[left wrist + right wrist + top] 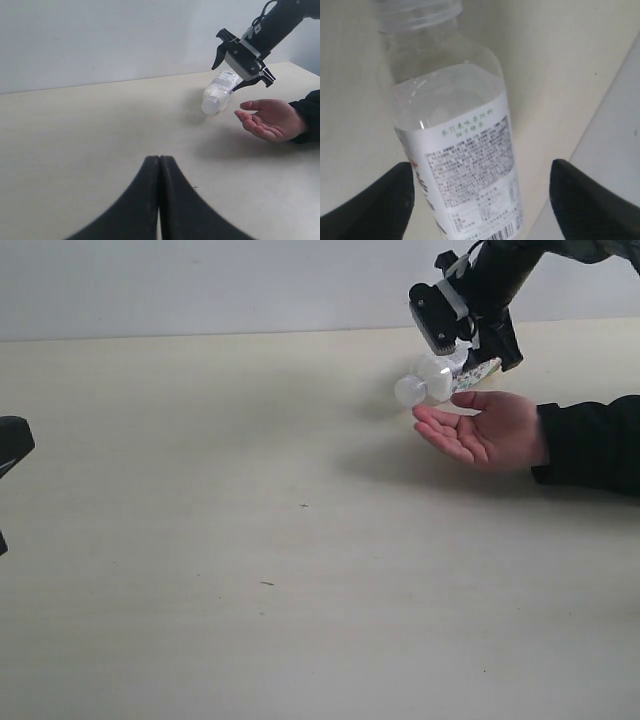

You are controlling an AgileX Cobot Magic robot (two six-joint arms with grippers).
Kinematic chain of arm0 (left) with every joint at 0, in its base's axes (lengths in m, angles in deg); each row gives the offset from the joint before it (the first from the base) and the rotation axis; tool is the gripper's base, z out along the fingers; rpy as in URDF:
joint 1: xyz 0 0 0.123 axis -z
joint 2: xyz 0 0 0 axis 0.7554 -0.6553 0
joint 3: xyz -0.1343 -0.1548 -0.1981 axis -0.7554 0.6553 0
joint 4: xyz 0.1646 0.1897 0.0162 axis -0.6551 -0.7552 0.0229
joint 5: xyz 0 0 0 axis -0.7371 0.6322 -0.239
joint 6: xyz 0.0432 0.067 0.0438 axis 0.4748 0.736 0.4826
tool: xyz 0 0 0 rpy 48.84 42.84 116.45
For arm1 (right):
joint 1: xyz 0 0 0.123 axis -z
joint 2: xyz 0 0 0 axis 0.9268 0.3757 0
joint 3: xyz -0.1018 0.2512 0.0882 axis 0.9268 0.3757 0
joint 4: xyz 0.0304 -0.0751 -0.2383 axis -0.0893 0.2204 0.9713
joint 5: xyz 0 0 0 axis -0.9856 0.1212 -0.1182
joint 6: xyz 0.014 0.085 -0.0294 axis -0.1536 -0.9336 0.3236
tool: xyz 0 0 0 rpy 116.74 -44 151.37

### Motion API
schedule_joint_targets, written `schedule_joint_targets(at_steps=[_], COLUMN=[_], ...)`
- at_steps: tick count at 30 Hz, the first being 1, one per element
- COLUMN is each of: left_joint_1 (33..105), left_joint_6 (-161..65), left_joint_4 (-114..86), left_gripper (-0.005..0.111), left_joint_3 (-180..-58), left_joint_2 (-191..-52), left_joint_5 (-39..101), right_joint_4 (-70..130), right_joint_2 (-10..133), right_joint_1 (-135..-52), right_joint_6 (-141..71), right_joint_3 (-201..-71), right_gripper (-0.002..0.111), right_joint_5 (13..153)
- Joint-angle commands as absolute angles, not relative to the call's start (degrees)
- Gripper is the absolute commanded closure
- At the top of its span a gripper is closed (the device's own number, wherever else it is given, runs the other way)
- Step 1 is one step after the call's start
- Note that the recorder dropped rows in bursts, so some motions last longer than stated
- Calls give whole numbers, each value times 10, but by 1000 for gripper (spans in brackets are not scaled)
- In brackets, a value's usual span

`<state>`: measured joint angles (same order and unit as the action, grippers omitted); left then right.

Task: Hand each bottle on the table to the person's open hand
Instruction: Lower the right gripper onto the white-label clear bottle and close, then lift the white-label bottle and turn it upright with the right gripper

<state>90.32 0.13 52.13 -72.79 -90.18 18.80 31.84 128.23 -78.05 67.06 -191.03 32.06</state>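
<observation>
- My right gripper [468, 352] is at the far right of the table [250, 540], with its jaws spread wide.
- In the right wrist view both black fingers [372, 210] stand clear of the whitish bottle [432, 382], with a gap on each side, so I do not count this as a grip.
- The bottle lies tilted just under this gripper, its white cap pointing to the left and near.
- The bottle is just behind the fingertips of the person's open hand [487, 430], which is palm up beside it on the right. I cannot tell if they touch.
- My left gripper [160, 200] is fully closed on nothing, high at the left, well apart from the bottle.
</observation>
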Motion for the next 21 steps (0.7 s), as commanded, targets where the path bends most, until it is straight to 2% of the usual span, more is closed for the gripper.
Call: schedule_joint_targets(at_steps=[1, 21], left_joint_1=[901, 901], left_joint_6=[3, 3], left_joint_4=[521, 521], left_gripper=[107, 107], left_joint_3=[-726, -726], left_joint_2=[-898, -898], left_joint_5=[187, 187], right_joint_4=[325, 359], right_joint_2=[1293, 1338], right_joint_1=[-779, -779], right_joint_6=[667, 667], right_joint_3=[-1914, -1914], right_gripper=[36, 36], right_joint_5=[327, 355])
